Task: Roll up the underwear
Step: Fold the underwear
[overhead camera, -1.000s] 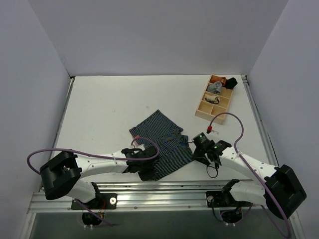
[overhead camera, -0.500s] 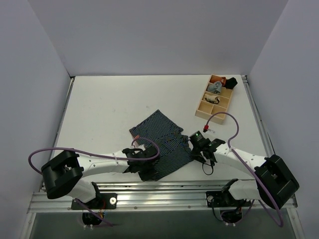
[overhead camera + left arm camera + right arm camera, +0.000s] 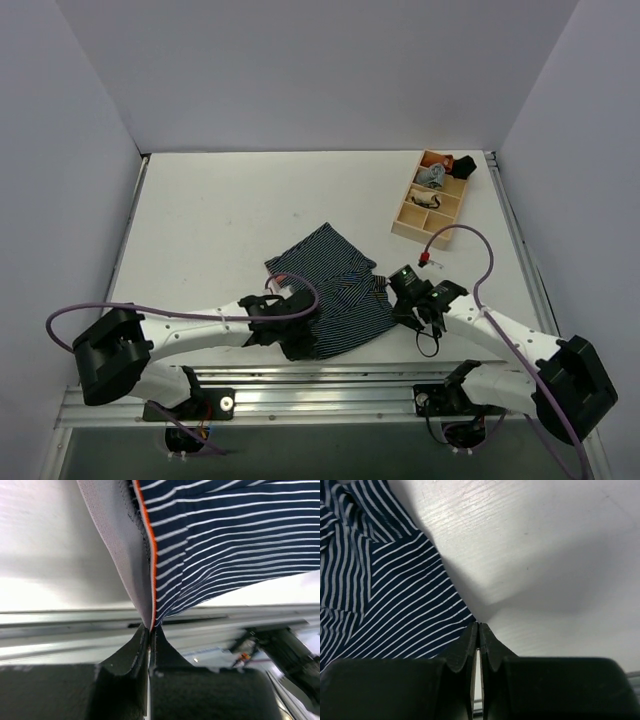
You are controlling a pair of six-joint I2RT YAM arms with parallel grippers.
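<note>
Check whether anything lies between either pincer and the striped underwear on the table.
Nothing visible does. The left pincer is shut on the underwear at its orange-edged waistband. The right pincer is shut on the cloth's right-hand edge. Both already touch the cloth, with no other thing between.
</note>
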